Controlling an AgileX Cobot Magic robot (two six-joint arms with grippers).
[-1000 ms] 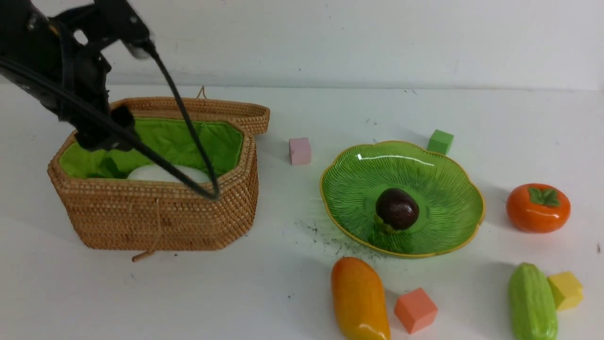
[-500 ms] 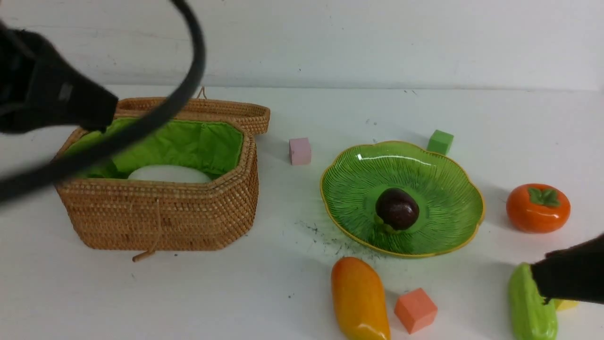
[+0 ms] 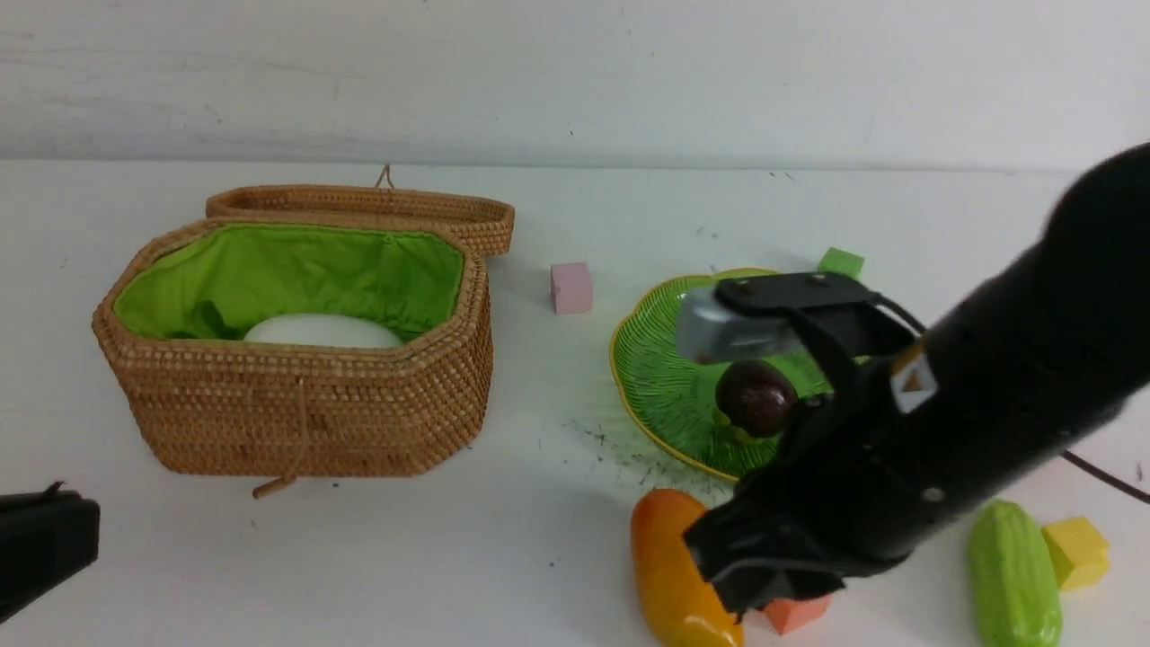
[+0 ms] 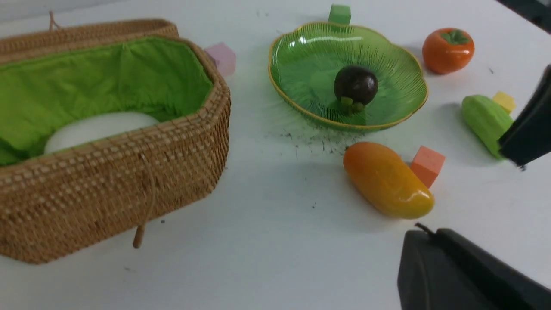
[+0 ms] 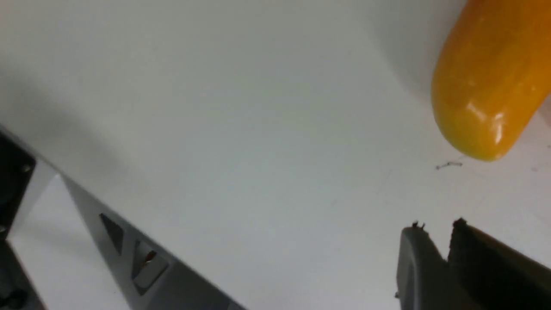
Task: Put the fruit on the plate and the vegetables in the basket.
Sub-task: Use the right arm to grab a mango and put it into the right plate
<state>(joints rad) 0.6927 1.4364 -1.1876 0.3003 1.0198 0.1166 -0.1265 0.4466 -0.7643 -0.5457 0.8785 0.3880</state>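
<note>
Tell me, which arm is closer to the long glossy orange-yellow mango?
The right. Its end effector hangs just beside the orange-yellow toy mango; the left end effector sits far off at the robot's left, nearer than the tan wicker basket.

Open basket (image 3: 296, 404) on the left, lid (image 3: 359, 202) behind it, white radish (image 3: 322, 331) inside on the green lining. Pink cube (image 3: 571, 287) between basket and plate (image 3: 651, 377); mangosteen (image 3: 753, 397) on plate, green cube (image 3: 842, 261) just behind the plate. Right arm (image 3: 952, 422) crosses plate's right half, its black end low over mango (image 3: 665, 562), hiding most of orange cube (image 3: 798, 613). Cucumber (image 3: 1013, 575) beside yellow cube (image 3: 1075, 550) at far right. Left arm (image 3: 40, 544) tip at lower left corner
</note>
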